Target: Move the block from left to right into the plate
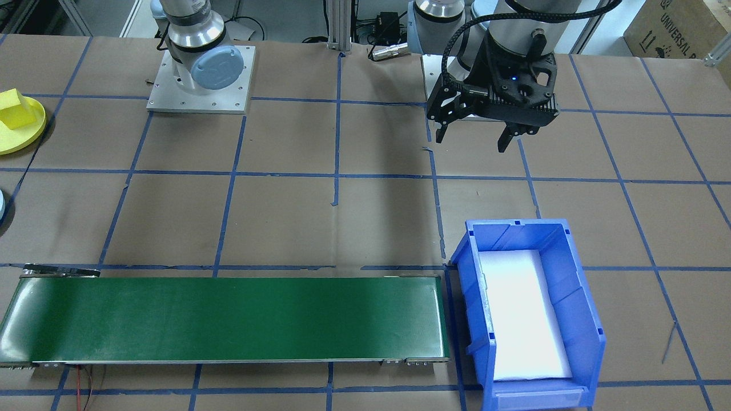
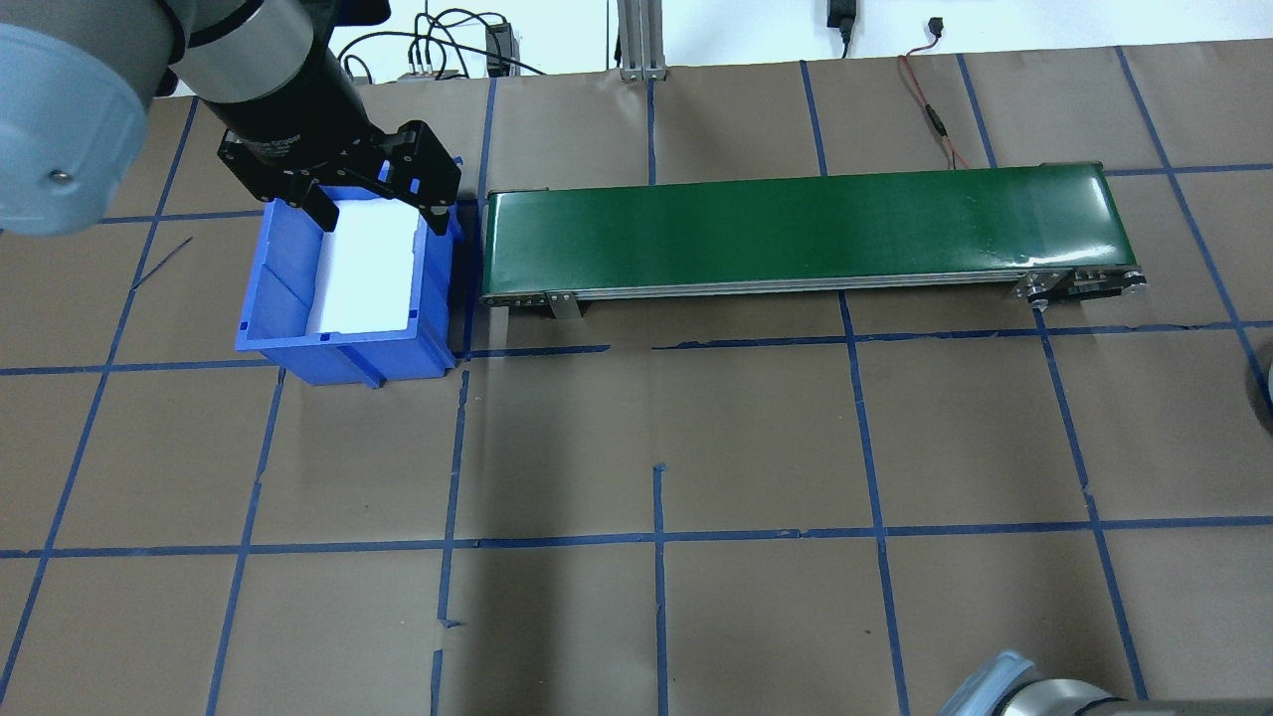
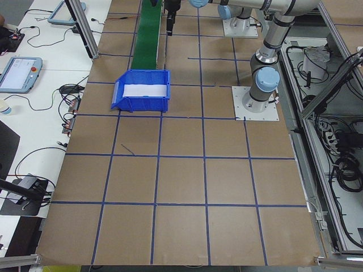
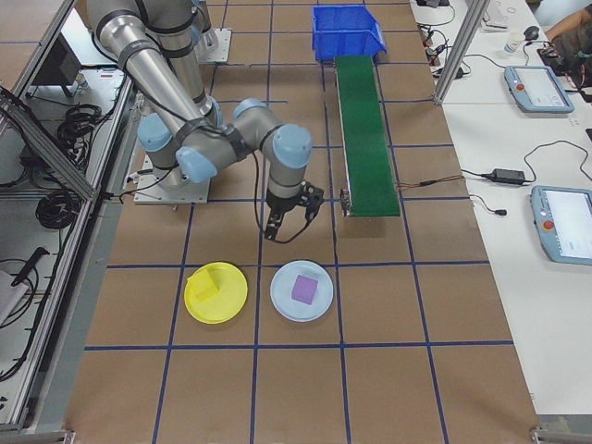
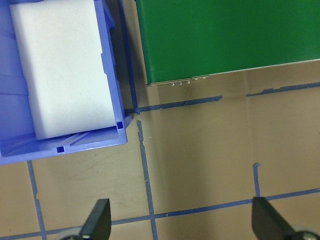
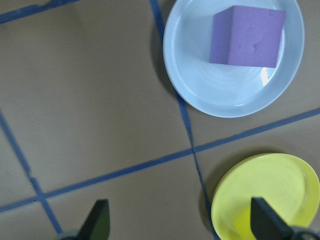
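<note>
Exterior front-facing view, from its left edge: the yellow plate [image 1: 25, 134] lies flat on the table, and the yellow block [image 1: 16, 108] sits inside it, off centre. By the look of it, that part of the job is done.

Next comes the green conveyor [image 1: 228, 319], with nothing on its belt. Just beside its end stands the blue bin [image 1: 577, 308], which holds only a white liner [image 1: 522, 314]; no other block shows there. Above the table, on the robot's side of the bin, hangs the left gripper [image 1: 473, 142], jaws spread and nothing between them.

The exterior right view shows the right gripper [image 4: 287, 225] over bare table near the plates, fingers apart and empty. Its wrist camera looks down on a purple block [image 6: 247, 36] resting in a pale blue plate [image 6: 200, 95], beside the yellow one.

The block looks like foam: probably very light, soft enough to dent under a hard squeeze, and matte rather than slippery, so not likely to break. I would take such a cube across two opposite flat faces, about halfway up, closing only until it is held; a corner grip could let it twist.
</note>
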